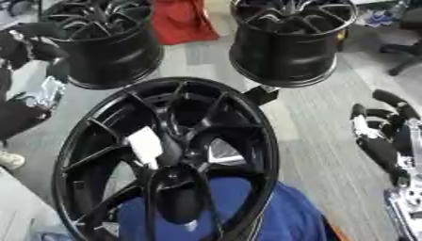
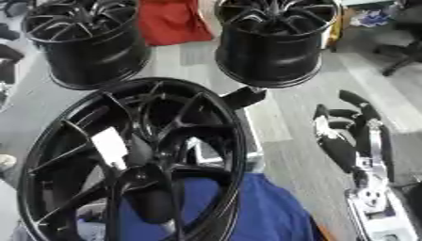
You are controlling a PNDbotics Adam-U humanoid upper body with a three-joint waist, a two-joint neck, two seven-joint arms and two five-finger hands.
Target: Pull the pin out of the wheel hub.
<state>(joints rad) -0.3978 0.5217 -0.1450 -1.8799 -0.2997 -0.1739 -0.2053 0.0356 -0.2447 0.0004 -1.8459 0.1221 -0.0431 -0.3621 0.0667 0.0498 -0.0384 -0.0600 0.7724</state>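
Note:
A large black wheel hub (image 1: pixel 265 141) stands tilted in the middle, its spoked face toward me. A white, flat pin (image 1: pixel 146 146) sticks out beside the hub's centre, just left of the dark central boss. My right hand (image 2: pixel 342 123) hangs at the right, well clear of the hub, its fingers relaxed and holding nothing. My left hand (image 1: pixel 31 34) shows as dark shapes at the upper left edge, beside the back-left wheel and far from the pin. Its silver and black thumb lies below.
Two more black wheels stand at the back, one on the left (image 1: pixel 111 52) and one on the right (image 1: pixel 288 47), with a red cloth (image 1: pixel 183 21) between them. A blue cloth (image 1: pixel 284 216) lies under the near hub. An office chair (image 1: pixel 404 42) stands far right.

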